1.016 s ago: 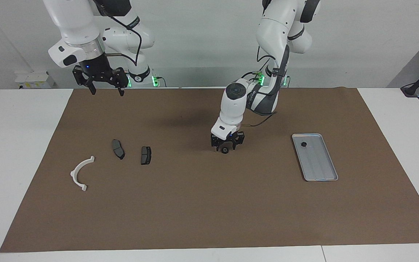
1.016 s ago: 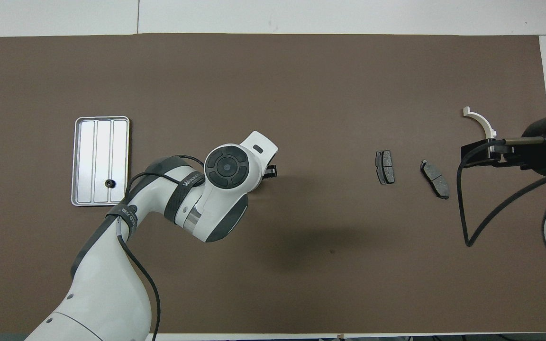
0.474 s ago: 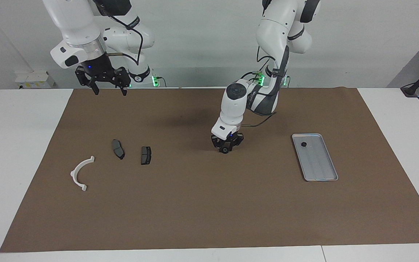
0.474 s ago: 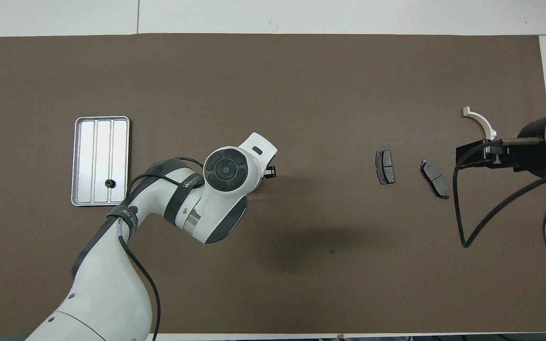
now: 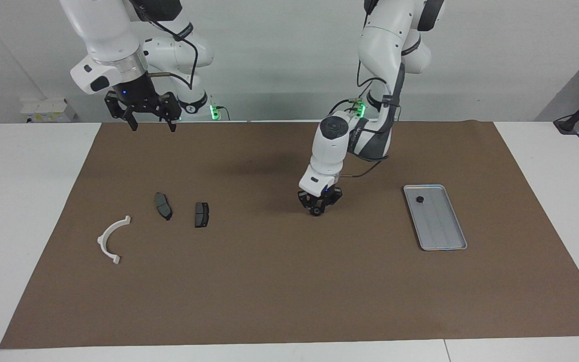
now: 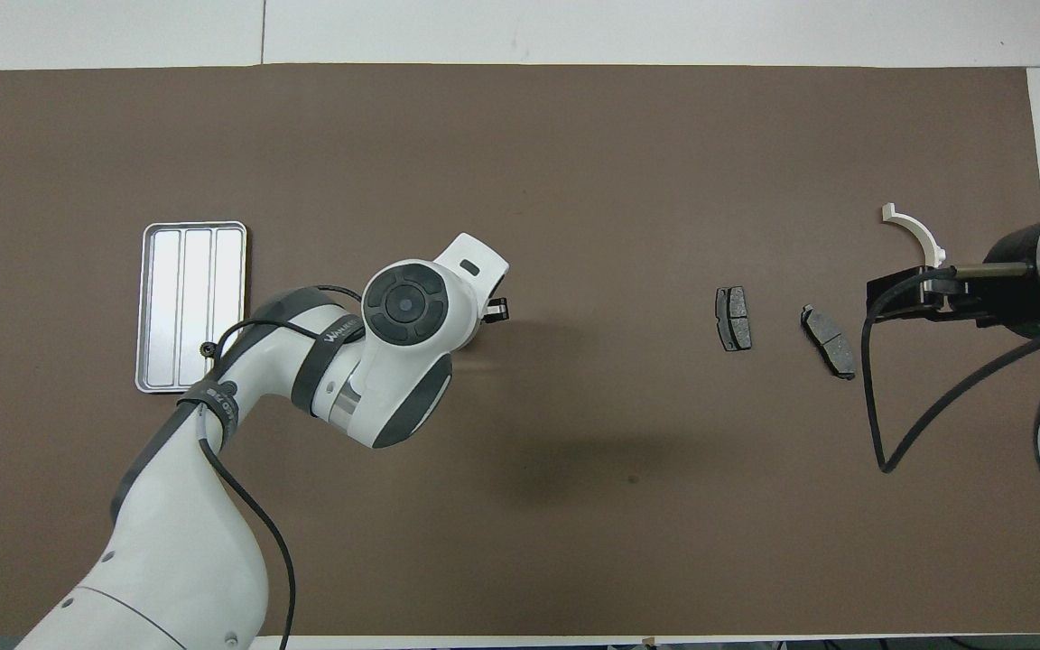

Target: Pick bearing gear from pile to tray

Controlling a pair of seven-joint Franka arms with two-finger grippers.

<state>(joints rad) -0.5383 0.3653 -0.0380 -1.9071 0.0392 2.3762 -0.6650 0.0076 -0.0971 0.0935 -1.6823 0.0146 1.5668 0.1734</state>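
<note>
- Facing view: the left gripper (image 5: pixel 315 211) was low over the brown mat (image 5: pixel 289 281) on the white worktop (image 5: pixel 28 211), its jaws clenched on a small black round bearing gear (image 5: pixel 315 212), which sat at the mat's surface; whether it was lifted clear I cannot tell
- The small rectangular silver-grey metal tray (image 5: pixel 445 236) lay toward the left arm's end, a second tiny black round gear (image 5: pixel 419 199) in its end nearer the robots
- The right gripper (image 5: pixel 150 124) waited high over the mat's edge, jaws released and wide
- Two dark grey brake pads (image 5: pixel 163 206) (image 5: pixel 201 214) and a white half-ring bracket (image 5: pixel 112 240) lay toward the right arm's end
- Overhead view: the left arm's wrist hid the held gear; the tray (image 6: pixel 168 307), both pads (image 6: pixel 733 319) (image 6: pixel 829 341) and the bracket (image 6: pixel 914 233) showed on the mat (image 6: pixel 574 162)
</note>
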